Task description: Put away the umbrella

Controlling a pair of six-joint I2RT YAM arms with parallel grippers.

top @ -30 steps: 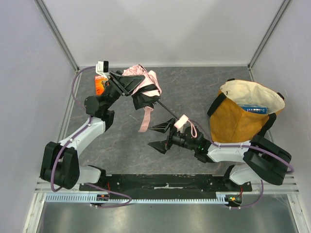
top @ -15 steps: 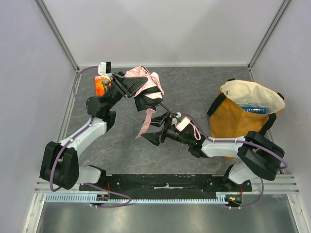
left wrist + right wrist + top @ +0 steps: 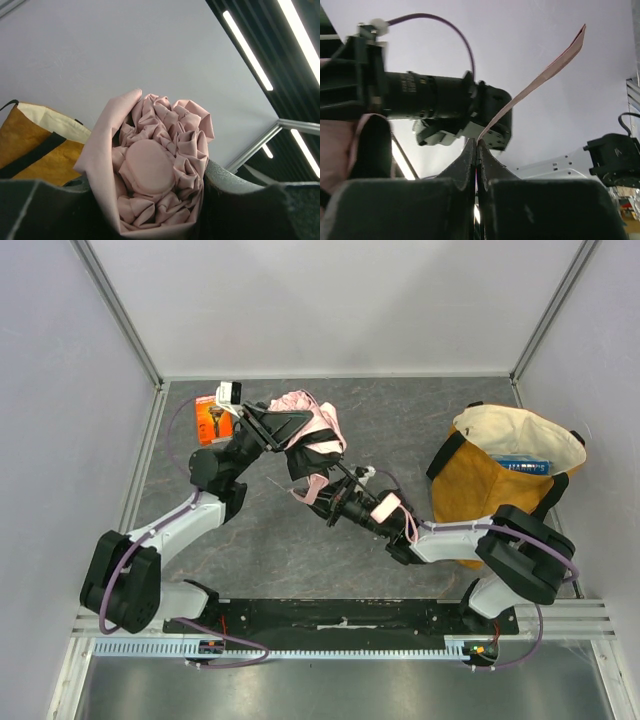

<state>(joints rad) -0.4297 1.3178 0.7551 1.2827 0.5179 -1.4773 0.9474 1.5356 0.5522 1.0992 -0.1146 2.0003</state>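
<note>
As viewed from overhead, shows the left arm rising from its base at lower left, bent at the elbow, reaching up and right to upper centre of the frame over the grey surface (image 3: 420,420). Ends in the left gripper (image 3: 288,422), with fingers parted about halfway and clamped on the umbrella (image 3: 318,422) at its bunched pale pink fabric. Confirms this in the left wrist view: crumpled pink folds wedged between the two dark fingers (image 3: 40,210), with wall and ceiling lights behind.

Shows the right arm folded at lower right, with forearm running leftward to frame centre. Ends in the right gripper (image 3: 328,508), just below the bunched fabric, fully closed. Pinches, in the right wrist view, a thin pink strap (image 3: 535,82) climbing from the pressed-together fingertips toward the upper right corner.

Locates the umbrella at upper centre, spanning both grippers: fabric end at the left gripper, thin black shaft (image 3: 345,468) slanting down and right, small pink handle (image 3: 385,508) overlapping the right wrist in the overhead view. Places a mustard-yellow tote bag (image 3: 490,490) upright at right of frame, mouth open, just beside the right arm. Places an orange packet (image 3: 208,420) at upper left on the surface, near the left gripper.
</note>
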